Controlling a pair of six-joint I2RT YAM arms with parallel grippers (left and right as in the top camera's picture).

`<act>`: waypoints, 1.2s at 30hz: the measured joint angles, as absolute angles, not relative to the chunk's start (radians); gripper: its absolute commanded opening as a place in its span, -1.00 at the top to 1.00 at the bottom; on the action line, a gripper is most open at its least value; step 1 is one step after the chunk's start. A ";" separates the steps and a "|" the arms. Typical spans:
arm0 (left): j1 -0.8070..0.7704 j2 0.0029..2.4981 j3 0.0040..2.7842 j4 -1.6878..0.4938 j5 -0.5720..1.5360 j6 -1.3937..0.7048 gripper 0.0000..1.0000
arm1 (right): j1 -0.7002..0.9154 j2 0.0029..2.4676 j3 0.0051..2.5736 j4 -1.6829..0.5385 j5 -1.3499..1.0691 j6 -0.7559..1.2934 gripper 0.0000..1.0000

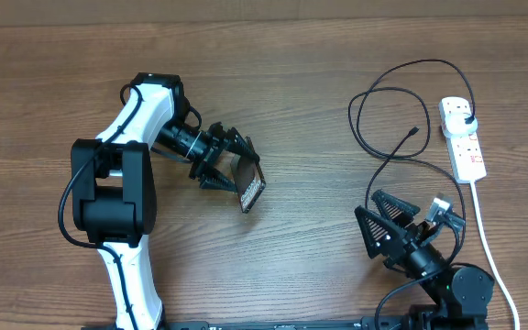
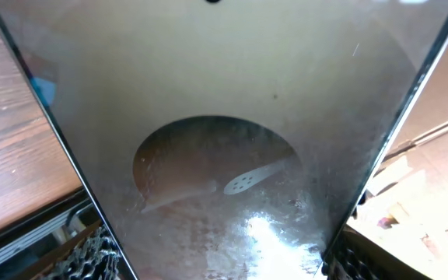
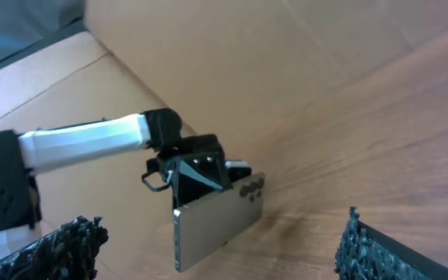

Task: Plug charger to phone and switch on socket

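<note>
My left gripper [image 1: 244,168] is shut on the phone [image 1: 252,191], gripping it across its width and holding it tilted on edge over the table's middle. In the left wrist view the phone's glossy face [image 2: 232,117] fills the frame between the two fingers [image 2: 80,260]. The right wrist view shows the phone [image 3: 216,222] from its pale back, its lower corner close to the wood. My right gripper [image 1: 368,203] stands open and empty at the front right. The charger [image 1: 380,115] lies in black loops, its connector tip [image 1: 414,131] free and its plug [image 1: 467,119] in the socket [image 1: 468,151].
The socket's thick white cord [image 1: 486,243] runs down the right side, past the right arm's base [image 1: 456,289], to the front edge. The left arm [image 1: 122,192] stretches across the table's left half. Cardboard sheets [image 3: 232,62] stand beyond the table.
</note>
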State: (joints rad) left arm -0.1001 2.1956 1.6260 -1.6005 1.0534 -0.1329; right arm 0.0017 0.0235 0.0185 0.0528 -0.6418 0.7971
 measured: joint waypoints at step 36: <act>-0.100 2.196 1.629 -1.464 1.149 -0.284 -0.18 | 0.841 1.198 0.946 -0.513 0.131 0.865 -1.00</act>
State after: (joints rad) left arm -0.1001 2.1956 1.6287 -1.4635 1.1492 -0.2836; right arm 0.8413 1.1980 0.9463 -0.5133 0.1310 0.8646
